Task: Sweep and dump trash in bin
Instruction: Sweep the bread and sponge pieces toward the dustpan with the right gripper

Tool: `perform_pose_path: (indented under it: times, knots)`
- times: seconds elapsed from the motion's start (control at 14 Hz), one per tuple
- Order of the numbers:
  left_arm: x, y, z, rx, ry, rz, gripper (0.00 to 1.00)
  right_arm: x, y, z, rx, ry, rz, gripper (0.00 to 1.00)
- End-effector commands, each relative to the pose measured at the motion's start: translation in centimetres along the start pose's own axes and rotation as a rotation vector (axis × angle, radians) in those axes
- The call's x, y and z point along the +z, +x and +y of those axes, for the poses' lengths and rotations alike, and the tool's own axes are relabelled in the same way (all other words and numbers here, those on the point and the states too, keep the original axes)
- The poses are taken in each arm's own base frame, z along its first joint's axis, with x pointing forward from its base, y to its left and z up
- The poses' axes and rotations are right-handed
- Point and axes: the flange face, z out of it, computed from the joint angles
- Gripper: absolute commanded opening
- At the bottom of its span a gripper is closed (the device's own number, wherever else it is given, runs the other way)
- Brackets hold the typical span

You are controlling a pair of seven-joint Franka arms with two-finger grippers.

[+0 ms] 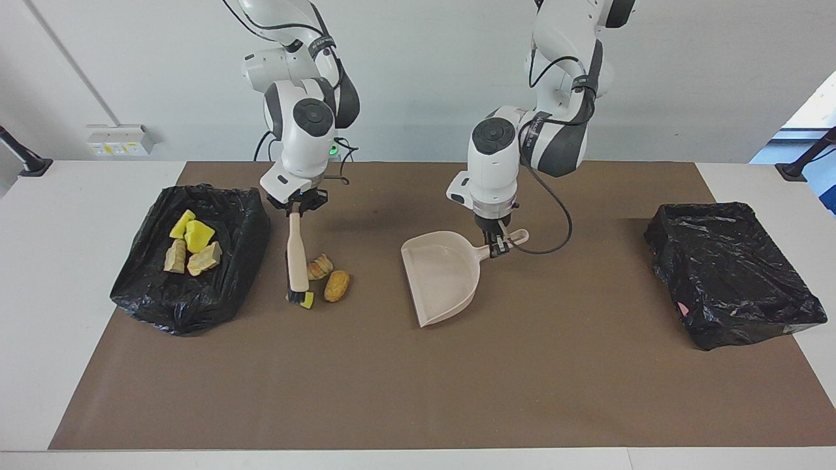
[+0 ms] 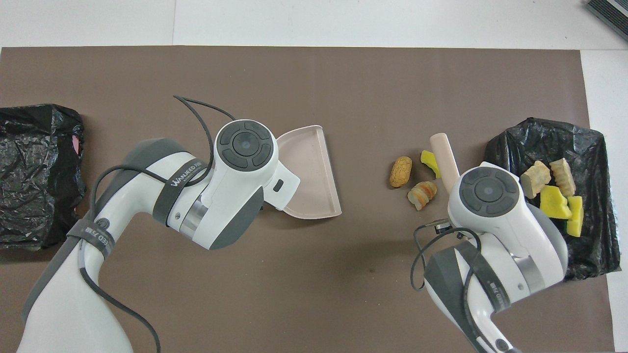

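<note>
White table (image 1: 78, 196) with brown mat (image 1: 418, 391), three trash pieces (image 1: 336, 286) on mat beside black-lined bin (image 1: 196, 300) at right arm's end, beige dustpan (image 1: 441, 277) mid-mat, second black-lined bin (image 1: 731, 274) at left arm's end.

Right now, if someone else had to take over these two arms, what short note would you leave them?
Left pincer: shut on the beige plastic dustpan, which is at mid-table.
Right pincer: shut on the beige-handled brush, bristles down at the yellow sponge chunk.
Done: four trash bits lie in the black-lined bin at the right arm's end.
Left: sweep the sponge chunk, striped croissant piece and tan bread piece into the dustpan, then dump them.
</note>
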Motion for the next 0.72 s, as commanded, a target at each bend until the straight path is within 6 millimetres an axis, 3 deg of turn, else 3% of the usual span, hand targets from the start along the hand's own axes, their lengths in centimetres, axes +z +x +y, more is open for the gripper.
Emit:
perform_pose_path:
  times: [0.0, 0.21, 0.43, 0.64]
  knots:
    - [0.1, 0.0, 0.3, 0.047, 0.006, -0.023, 0.0, 1.6, 2.0, 2.1, -0.035, -0.01, 0.009, 0.0]
    - [0.9, 0.7, 1.0, 0.064, -0.006, -0.034, 0.0, 3.7, 2.6, 2.0, -0.031, 0.004, 0.021, 0.0]
    - [1.4, 0.5, 1.6, 0.067, -0.012, -0.037, 0.0, 4.4, 1.9, 1.8, -0.065, 0.021, 0.009, 0.0]
    - [2.1, 0.6, 2.9, 0.078, -0.026, -0.048, 0.0, 4.9, 1.5, 0.4, -0.09, 0.111, -0.01, 0.0]
